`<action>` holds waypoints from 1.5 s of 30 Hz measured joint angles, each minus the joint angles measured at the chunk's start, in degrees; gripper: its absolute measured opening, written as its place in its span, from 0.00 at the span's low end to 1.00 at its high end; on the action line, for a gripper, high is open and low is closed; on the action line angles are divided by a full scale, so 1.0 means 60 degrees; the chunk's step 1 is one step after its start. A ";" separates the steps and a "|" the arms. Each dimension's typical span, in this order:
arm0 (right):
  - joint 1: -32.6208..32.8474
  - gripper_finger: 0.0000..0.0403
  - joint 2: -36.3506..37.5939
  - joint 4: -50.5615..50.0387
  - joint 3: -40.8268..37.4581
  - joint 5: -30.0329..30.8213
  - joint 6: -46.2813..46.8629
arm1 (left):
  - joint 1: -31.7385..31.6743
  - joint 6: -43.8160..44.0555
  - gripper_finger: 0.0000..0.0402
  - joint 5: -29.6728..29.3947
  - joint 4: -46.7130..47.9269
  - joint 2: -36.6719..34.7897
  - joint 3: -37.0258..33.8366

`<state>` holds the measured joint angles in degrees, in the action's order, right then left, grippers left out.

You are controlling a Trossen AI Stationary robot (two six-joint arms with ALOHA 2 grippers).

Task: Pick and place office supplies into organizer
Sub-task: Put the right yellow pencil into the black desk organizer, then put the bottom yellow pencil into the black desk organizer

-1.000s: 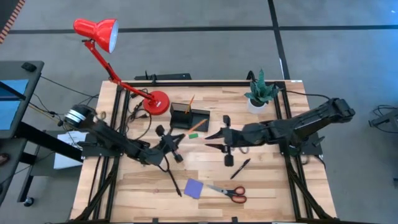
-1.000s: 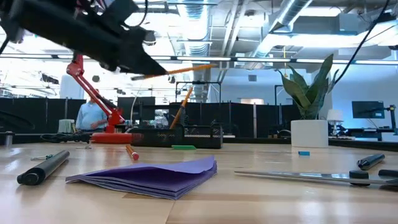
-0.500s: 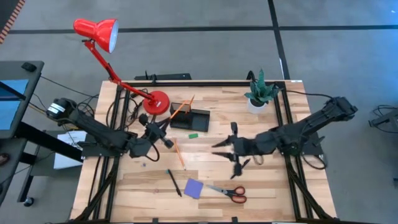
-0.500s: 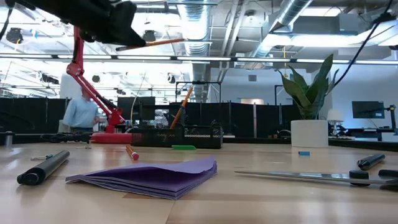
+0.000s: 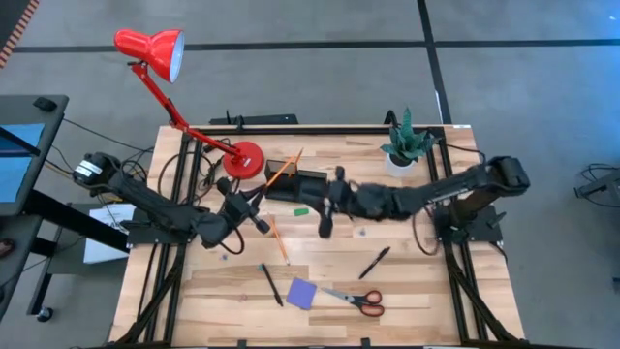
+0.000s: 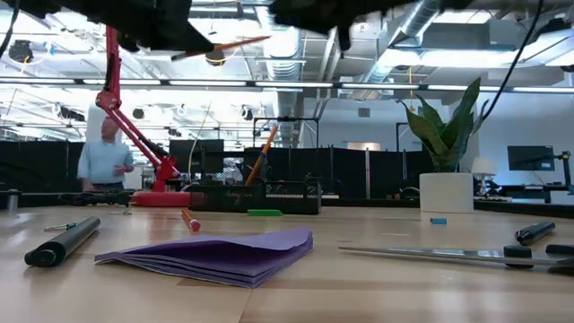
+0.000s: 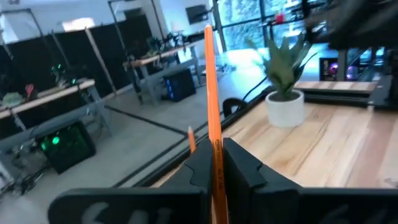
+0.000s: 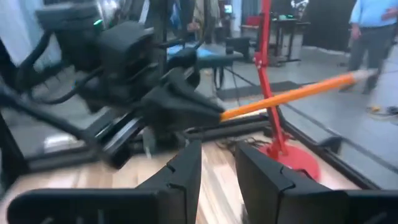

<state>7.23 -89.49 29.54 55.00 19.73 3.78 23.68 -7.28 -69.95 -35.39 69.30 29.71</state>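
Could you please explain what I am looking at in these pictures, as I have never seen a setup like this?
This is a robot with two dark arms working at a wooden table. One picture looks straight down from above, one looks level across the tabletop, and two come from cameras on the arms' wrists.

On the table lie a purple notepad, scissors, two black pens, a loose pencil and a green eraser. At the back stand a black organizer, a red lamp and a plant.

The left gripper is shut on an orange pencil, raised near the organizer. The right gripper hovers by the organizer too. It is partly open and holds nothing.
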 joint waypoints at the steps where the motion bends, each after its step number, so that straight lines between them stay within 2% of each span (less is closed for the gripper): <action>1: -0.0300 0.23 -0.0094 0.0228 0.0000 -0.0356 0.0265 | 0.0066 -0.0217 0.01 -0.0062 -0.0176 0.0000 0.0003; 6: -0.1666 0.23 -0.0486 0.0594 -0.0077 -0.1549 0.1416 | 0.0371 -0.0680 0.01 -0.0588 -0.0429 0.0000 0.0004; 8: -0.2113 0.23 -0.0485 0.1014 -0.0304 -0.2334 0.1708 | 0.0458 -0.0771 0.01 -0.0813 -0.0432 0.0000 0.0004; 13: -0.3048 0.23 -0.0463 0.3656 -0.1159 -0.5068 0.2538 | 0.0545 -0.0914 0.01 -0.1249 -0.0459 0.0000 0.0004; 18: -0.3449 0.23 -0.1031 0.6008 -0.1586 -0.6444 0.3832 | 0.0545 -0.0733 0.01 -0.1077 -0.0535 0.0004 0.0004; 23: -0.3006 0.23 -0.2354 0.7542 -0.1200 -0.6433 0.3970 | 0.0535 -0.0721 0.00 -0.0376 -0.0930 0.0004 0.0007; 28: -0.2847 0.23 -0.3681 0.8848 -0.0100 -0.6310 0.4378 | 0.0531 -0.0601 0.02 -0.0342 -0.0948 0.0011 0.0007; 35: -0.3090 0.23 -0.4672 0.8879 0.1271 -0.6618 0.5223 | 0.0528 -0.0621 0.01 -0.0441 -0.0942 0.0011 0.0007; 38: -0.3191 0.23 -0.4801 0.8868 0.1310 -0.7107 0.5336 | 0.0535 -0.0638 0.01 -0.0480 -0.0881 0.0011 0.0007; 45: -0.3448 0.23 -0.4289 0.8878 0.0606 -0.9113 0.5440 | 0.0853 -0.0010 0.00 -0.0670 0.0262 0.0011 0.0007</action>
<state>-13.45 -115.22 82.80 58.64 -34.95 36.42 28.80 -7.34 -73.98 -33.82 69.36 29.76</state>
